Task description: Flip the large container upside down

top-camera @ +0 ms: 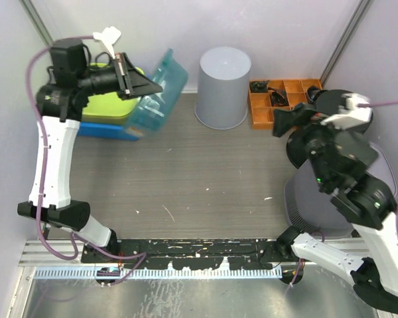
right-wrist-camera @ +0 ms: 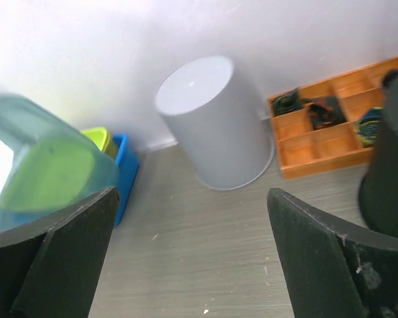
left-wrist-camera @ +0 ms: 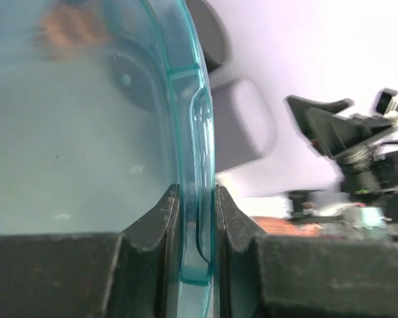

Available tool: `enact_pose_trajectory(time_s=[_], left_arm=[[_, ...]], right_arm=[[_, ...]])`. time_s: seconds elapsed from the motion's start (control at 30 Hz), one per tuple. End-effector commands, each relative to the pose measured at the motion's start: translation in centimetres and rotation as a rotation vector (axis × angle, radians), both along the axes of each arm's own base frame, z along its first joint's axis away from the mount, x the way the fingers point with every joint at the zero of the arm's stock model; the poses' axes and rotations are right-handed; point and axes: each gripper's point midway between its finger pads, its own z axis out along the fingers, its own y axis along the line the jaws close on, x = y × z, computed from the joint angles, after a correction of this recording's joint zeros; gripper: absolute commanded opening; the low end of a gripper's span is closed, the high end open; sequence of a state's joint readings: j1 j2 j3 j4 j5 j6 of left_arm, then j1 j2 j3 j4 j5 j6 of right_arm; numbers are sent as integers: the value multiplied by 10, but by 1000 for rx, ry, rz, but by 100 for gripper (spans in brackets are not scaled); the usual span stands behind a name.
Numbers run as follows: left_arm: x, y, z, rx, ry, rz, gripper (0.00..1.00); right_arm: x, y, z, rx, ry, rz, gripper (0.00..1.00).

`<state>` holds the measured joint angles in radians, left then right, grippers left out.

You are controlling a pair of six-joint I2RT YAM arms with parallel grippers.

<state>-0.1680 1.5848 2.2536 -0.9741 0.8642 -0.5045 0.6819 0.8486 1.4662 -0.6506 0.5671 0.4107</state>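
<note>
Teal see-through plastic container point(top-camera: 160, 93) hangs tipped on its side at the far-left corner of the table point(top-camera: 199, 179), rim clamped between the fingers of the left gripper point(left-wrist-camera: 194, 212), seemingly so the wrist can roll it over. An upturned grey plastic bucket point(top-camera: 223, 86) nearby and a lime-green tub point(top-camera: 106, 106) beneath crowd any landing. The right gripper point(top-camera: 278, 122) hovers empty, fingers spread wide, beside an orange compartment tray point(top-camera: 259, 122).

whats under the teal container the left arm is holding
Under the tilted teal container, pinched at its rim by the left tool, a lime green container sits on a blue one. The arm and teal wall cover parts of both, so their contents cannot be seen.
</note>
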Motion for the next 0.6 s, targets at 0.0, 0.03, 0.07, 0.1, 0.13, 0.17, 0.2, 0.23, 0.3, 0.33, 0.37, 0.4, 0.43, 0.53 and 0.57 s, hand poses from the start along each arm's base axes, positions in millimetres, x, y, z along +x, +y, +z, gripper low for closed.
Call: enact_pose_trajectory(time_s=[0.0, 0.03, 0.07, 0.1, 0.13, 0.17, 0.2, 0.23, 0.3, 0.33, 0.37, 0.4, 0.43, 0.53, 0.57], left_arm=[[-31, -54, 25, -335, 243, -342, 0], [-36, -67, 27, -383, 272, -385, 0], [-44, -84, 27, -424, 305, -433, 0], [-48, -101, 23, -462, 350, -466, 0], [-53, -116, 20, -498, 374, -492, 0], [-58, -129, 17, -524, 405, -513, 0], [-59, -138, 13, -549, 430, -521, 0], [-59, -145, 11, -585, 460, -528, 0], [-48, -152, 7, -703, 537, -510, 0], [-42, -154, 5, -773, 595, -501, 0], [-33, -156, 7, -866, 626, -491, 0], [-26, -159, 4, -928, 679, -482, 0], [-19, -163, -1, -967, 742, -468, 0], [-8, -172, -5, -1053, 822, -458, 0], [-4, -172, -7, -1082, 838, -454, 0]], right_arm=[[-20, -57, 13, 46, -8, -223, 100], [-23, -62, 13, 53, -7, -244, 100], [-26, -70, 12, 54, -2, -277, 100], [-28, -75, 10, 53, 3, -297, 100], [-30, -79, 8, 52, 10, -313, 100], [-32, -81, 6, 48, 16, -321, 100], [-33, -83, 5, 47, 21, -324, 100], [-35, -85, 3, 45, 29, -328, 100], [-39, -88, 1, 49, 42, -333, 100], [-40, -89, 0, 50, 49, -337, 100], [-42, -90, -2, 49, 57, -339, 100], [-42, -90, -3, 51, 61, -339, 100], [-42, -89, -5, 47, 67, -333, 100], [-42, -90, -9, 11, 113, -350, 100], [-42, -92, -9, 4, 126, -364, 100]])
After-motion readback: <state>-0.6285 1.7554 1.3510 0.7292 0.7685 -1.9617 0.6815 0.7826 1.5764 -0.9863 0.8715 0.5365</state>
